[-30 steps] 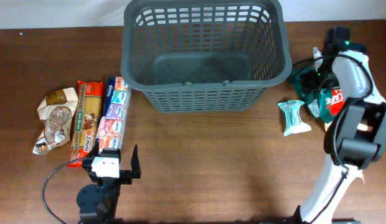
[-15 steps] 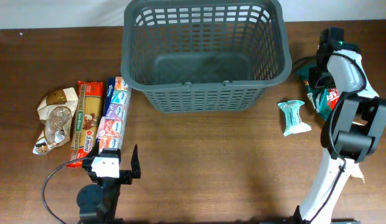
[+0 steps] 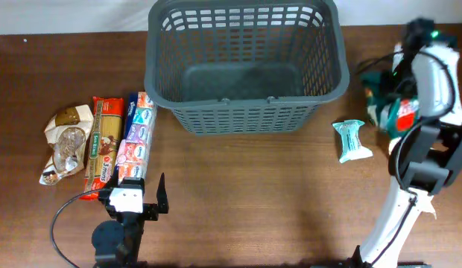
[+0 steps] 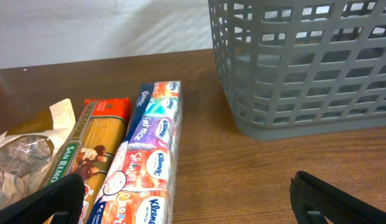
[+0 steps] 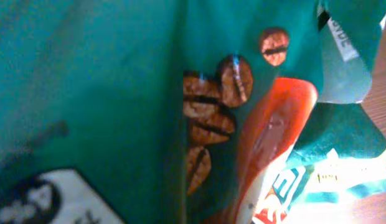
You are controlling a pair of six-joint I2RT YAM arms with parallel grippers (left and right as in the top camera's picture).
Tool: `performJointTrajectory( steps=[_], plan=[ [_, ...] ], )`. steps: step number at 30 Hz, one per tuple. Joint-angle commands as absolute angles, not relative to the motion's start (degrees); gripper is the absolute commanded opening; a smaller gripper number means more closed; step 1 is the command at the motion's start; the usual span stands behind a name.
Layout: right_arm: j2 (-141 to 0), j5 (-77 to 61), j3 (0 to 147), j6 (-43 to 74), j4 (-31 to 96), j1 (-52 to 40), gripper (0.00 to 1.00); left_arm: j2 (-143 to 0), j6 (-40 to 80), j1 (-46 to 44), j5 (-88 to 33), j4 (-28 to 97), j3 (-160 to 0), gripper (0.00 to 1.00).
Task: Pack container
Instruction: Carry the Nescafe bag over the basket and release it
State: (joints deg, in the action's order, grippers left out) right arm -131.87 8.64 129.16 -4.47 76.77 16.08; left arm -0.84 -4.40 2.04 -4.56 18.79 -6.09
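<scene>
Near the desk's [image 3: 253,193] left edge three packets lie side by side: a brown-and-clear bag [image 3: 65,143], a spaghetti packet [image 3: 102,146] and a Kleenex tissue multipack [image 3: 135,138]. Near the right edge lies a small teal packet [image 3: 353,140], with a green coffee bag [image 3: 387,112] held in the right gripper just beyond it.

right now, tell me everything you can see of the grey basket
The basket is dark grey plastic. It is rectangular with rounded corners, a thick rim and slotted lattice walls that taper down to a solid floor. It stands upright on the brown wooden table, at the far middle. No goods show inside it. Only the table touches it; the tissue pack lies by its near left corner, apart from it.
</scene>
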Motion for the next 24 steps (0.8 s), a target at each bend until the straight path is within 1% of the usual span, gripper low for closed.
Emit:
performJointTrajectory(
  steps=[1, 6, 10, 15, 18, 21, 24],
  plan=[
    [-118.78, 7.57, 145.91, -3.55, 77.97, 15.35, 0.03, -0.34, -3.68, 2.02, -5.17, 18.63, -5.76, 0.99],
    [-111.74, 4.67, 158.76, -4.19, 80.66, 9.67, 0.04, -0.34, -3.68, 2.02, -5.17, 18.63, -5.76, 0.99],
    [-106.96, -0.14, 163.35, -4.45, 80.71, 0.56, 0.04, -0.34, -3.68, 2.02, -5.17, 18.63, -5.76, 0.99],
    [-105.62, -2.79, 163.44, -6.81, 81.23, -14.24, 0.03, -0.34, -3.68, 2.02, -5.17, 18.63, -5.76, 0.99],
    [-106.8, -2.13, 161.16, -6.81, 81.45, -20.93, 0.04, -0.34, -3.68, 2.02, -5.17, 18.63, -5.76, 0.99],
    [-109.06, -0.05, 158.23, -6.83, 81.08, -24.49, 0.03, -0.34, -3.68, 2.02, -5.17, 18.63, -5.76, 0.99],
    [-112.31, 0.62, 155.41, -6.81, 80.49, -25.96, 0.04, -0.34, -3.68, 2.02, -5.17, 18.63, -5.76, 0.99]
  ],
)
